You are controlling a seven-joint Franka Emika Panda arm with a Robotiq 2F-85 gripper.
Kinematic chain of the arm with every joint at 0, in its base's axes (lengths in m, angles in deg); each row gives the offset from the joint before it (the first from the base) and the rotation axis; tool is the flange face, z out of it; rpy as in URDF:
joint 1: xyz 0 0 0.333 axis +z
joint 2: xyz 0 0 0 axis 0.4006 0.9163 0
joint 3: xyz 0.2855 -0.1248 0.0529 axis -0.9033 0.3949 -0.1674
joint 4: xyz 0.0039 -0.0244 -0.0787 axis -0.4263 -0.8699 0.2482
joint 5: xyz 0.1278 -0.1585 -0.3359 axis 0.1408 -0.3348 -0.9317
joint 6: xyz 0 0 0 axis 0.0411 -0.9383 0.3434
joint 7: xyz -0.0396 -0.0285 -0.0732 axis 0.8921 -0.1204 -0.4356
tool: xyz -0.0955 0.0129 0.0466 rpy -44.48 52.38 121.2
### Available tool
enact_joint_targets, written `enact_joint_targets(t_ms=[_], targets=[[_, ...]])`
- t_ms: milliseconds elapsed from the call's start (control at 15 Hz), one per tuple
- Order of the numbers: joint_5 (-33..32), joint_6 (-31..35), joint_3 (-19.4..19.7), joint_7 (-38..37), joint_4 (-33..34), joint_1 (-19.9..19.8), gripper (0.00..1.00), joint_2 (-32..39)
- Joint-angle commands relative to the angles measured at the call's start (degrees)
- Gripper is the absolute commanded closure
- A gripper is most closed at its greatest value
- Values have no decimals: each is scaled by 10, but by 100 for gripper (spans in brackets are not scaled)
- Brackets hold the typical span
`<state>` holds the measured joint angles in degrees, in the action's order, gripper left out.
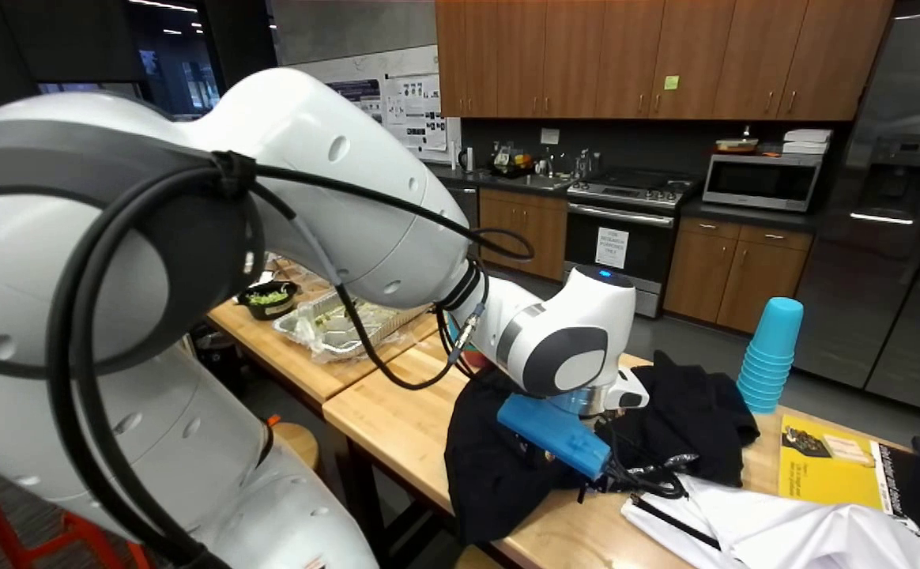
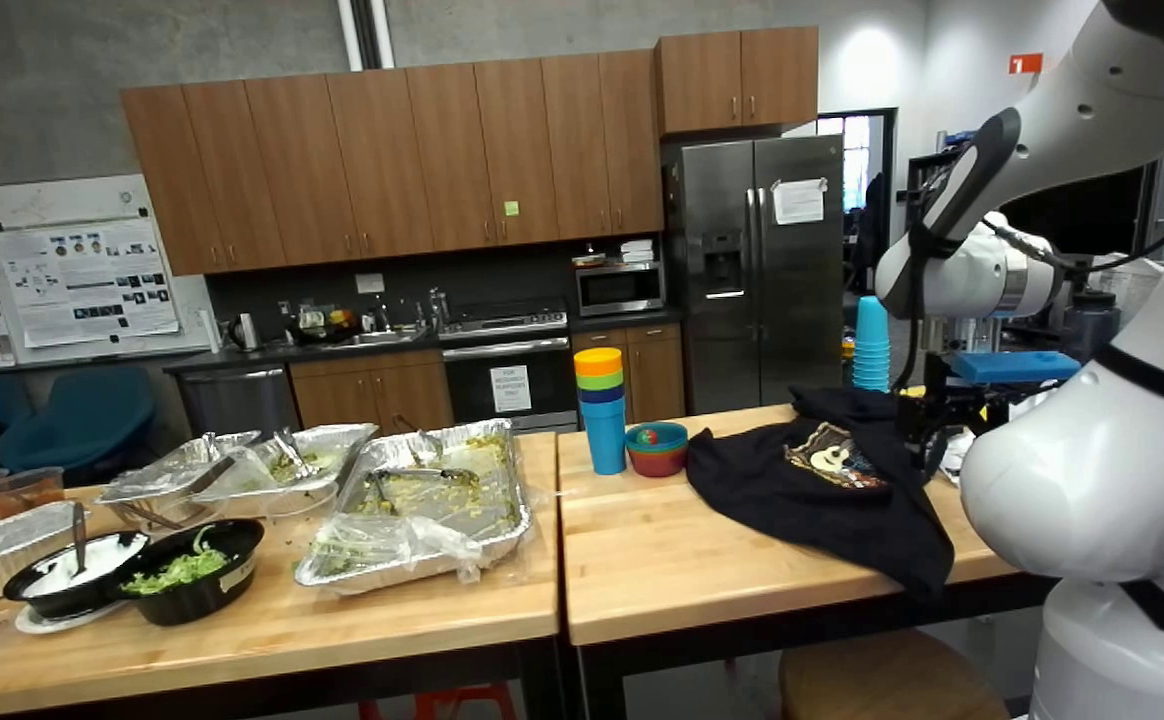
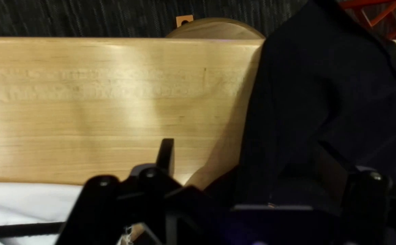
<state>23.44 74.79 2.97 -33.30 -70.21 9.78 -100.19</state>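
Gripper (image 3: 249, 153): I have its jaws spread wide, as the wrist view shows me, one jaw over the table (image 3: 109, 105), the other over the shirt (image 3: 307, 95); whether either touches, I cannot tell.
Shirt: black, rumpled, below the jaws and reaching out to the right of them in my wrist view, draped past the table's edge; its guitar print (image 2: 832, 458) shows in an exterior view, near the gripper.
Blue block (image 1: 547, 431): just above the jaws in both exterior views.
White cloth (image 3: 28, 200): near the jaws, left of them in the wrist view.
Table: pale wood, glossy, under the jaws; past its edge I see dark floor (image 3: 82, 18) and a round stool (image 3: 215, 29), both lower than the jaws.
Blue cups (image 1: 768, 356): stacked upside down, past the shirt from the jaws; the yellow book (image 1: 827, 466) lies on that side too.
Bowls (image 2: 657, 463) and bright cups (image 2: 604, 430): on the jaws' opposite side, past the shirt.
Trays (image 2: 392, 574): foil, with food (image 2: 442, 495), well apart from the jaws on the next table (image 2: 522, 600).
Stove (image 2: 467, 385), microwave (image 2: 622, 288), fridge (image 2: 712, 340), cabinets (image 2: 392, 160): farthest from the jaws, along the wall (image 2: 542, 40).
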Motion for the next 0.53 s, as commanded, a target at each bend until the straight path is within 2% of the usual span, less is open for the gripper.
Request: enact_joint_targets(t_ms=[0, 200, 467], targets=[[14, 22, -1, 8, -32, 4, 0, -32], [19, 72, 8, 12, -42, 4, 0, -16], [61, 114, 6, -3, -44, 17, 0, 16]])
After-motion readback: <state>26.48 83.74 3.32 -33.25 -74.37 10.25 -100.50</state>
